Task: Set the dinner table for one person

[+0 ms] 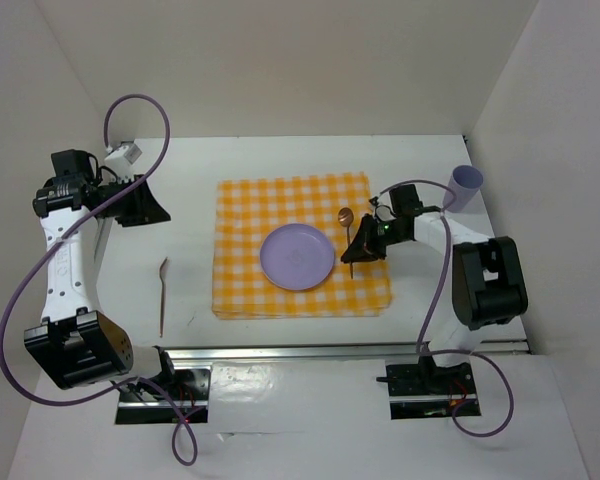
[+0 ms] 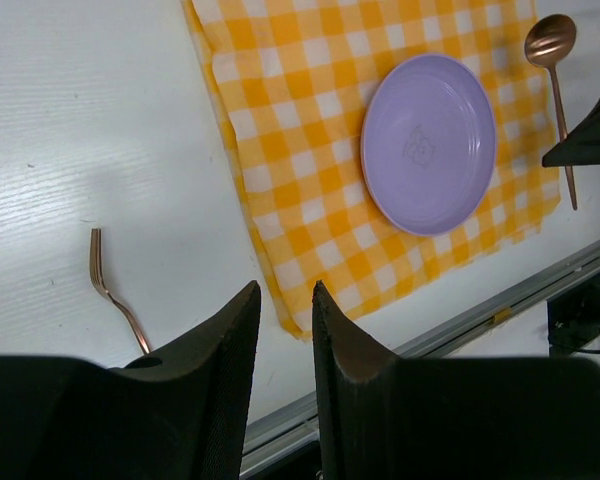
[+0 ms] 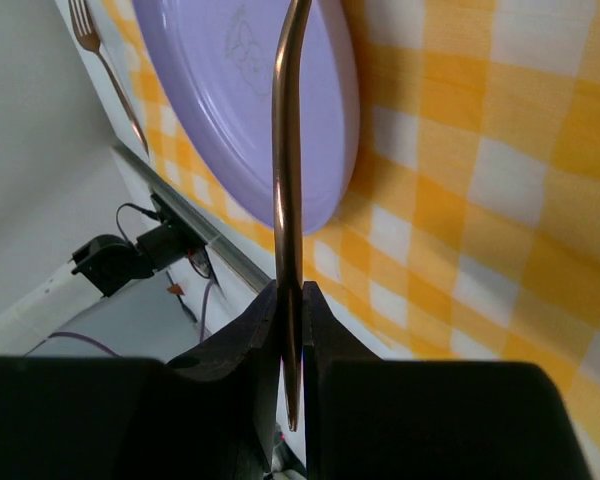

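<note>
Right hand [image 3: 290, 300]: clenched on the thin handle of a copper spoon [image 3: 285, 150], fingers pinching it near its end, with the tip poking out below the grip. The spoon's bowl points away from me, just right of the purple plate [image 1: 297, 257]; I cannot tell whether it touches the checked cloth [image 1: 280, 200] or hangs above it. Plate: middle of the cloth. Cloth: flat on the white bench [image 1: 180, 290], which lies under everything and runs from the metal rail [image 1: 330, 351] at my bases to the far wall. Fork [image 1: 162, 300]: bare bench, well left of the cloth. Lilac cup [image 1: 466, 182]: far right corner, off the cloth. Left hand [image 2: 285, 320]: grasping nothing, fingers a narrow gap apart, raised over the bench's left side. Hazards, as I judge them: a narrow, slick handle may swivel in so small a pinch; let go too high, the spoon may bounce onto the plate rim; lowered while moving sideways, it may rumple the cloth and shift the plate.
</note>
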You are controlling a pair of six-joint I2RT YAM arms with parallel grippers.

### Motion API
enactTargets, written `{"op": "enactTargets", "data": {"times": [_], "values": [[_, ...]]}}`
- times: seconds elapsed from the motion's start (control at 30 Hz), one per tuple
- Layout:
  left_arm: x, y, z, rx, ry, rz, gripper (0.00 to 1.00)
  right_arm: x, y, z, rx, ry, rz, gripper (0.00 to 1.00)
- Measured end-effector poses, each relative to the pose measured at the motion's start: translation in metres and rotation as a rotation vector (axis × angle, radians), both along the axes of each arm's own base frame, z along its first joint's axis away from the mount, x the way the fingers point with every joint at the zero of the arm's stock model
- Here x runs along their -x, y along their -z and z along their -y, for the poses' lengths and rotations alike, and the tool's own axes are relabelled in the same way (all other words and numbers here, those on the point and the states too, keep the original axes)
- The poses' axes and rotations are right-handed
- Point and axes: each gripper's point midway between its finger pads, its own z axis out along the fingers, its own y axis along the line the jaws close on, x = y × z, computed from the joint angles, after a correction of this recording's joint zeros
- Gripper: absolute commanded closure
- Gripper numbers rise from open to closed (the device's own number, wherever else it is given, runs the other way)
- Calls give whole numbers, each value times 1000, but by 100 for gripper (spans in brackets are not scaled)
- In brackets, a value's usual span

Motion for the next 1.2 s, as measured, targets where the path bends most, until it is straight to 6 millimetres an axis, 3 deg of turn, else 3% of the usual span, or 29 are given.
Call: {"op": "enactTargets", "data": {"times": [0.3,0.67,0.8,0.83,0.87,0.9,0.97,1.13,1.2], "values": [[1,1,0,1,0,-7,66,-6,32,1,-57,-17,-72,100],[2,2,0,0,-2,-11,66,-18,44,16,-139,17,-91,100],[3,2,0,1,-2,-17,66,-10,50,14,-174,8,-124,100],[3,3,0,1,-2,-18,66,-8,51,14,-176,8,-130,98],[3,3,0,2,-2,-19,66,-7,51,14,-177,8,-135,83],[3,3,0,2,-2,-20,66,-7,51,13,-179,7,-136,75],[3,3,0,2,-4,-21,66,-7,50,13,-185,5,-136,71],[3,3,-2,0,-9,-20,66,-7,49,13,-180,7,-132,47],[4,3,-2,0,-9,-20,66,-7,47,14,-171,10,-127,46]]}}
